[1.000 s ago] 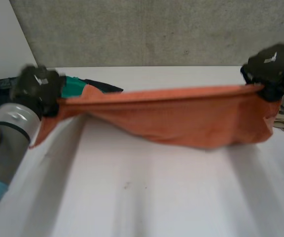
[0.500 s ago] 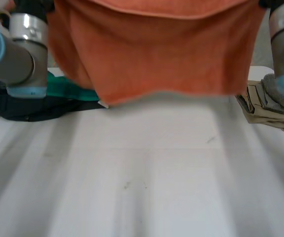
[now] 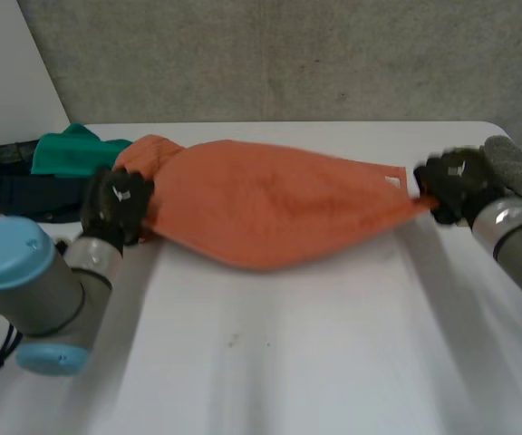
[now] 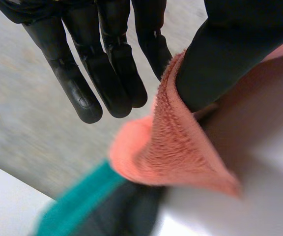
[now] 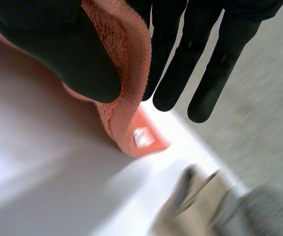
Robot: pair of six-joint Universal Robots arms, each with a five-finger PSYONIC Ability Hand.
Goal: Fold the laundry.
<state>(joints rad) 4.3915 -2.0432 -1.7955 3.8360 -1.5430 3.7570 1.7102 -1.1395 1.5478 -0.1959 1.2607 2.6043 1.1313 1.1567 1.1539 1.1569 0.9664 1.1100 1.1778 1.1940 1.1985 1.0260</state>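
Note:
An orange towel (image 3: 270,204) is stretched low over the white table (image 3: 288,362) between my two hands. My left hand (image 3: 116,204) holds its left end; in the left wrist view the thumb (image 4: 220,54) pinches the towel's edge (image 4: 181,147) against a finger while the other fingers (image 4: 107,64) stay straight. My right hand (image 3: 451,186) holds the right end, where a small white label (image 3: 392,181) shows. There the thumb (image 5: 58,49) presses the towel's corner (image 5: 127,78) against the fingers (image 5: 181,64), with the label (image 5: 141,136) just below.
A green cloth (image 3: 71,149) lies on a dark garment (image 3: 7,177) at the back left, right behind my left hand. Grey and beige laundry (image 3: 519,163) is piled at the right edge, beside my right hand. A concrete wall (image 3: 288,54) runs behind the table.
Half a second ago the towel hung high in front of the head camera. Both hands have swung it down and away, so it now lies spread low over the table's far half.

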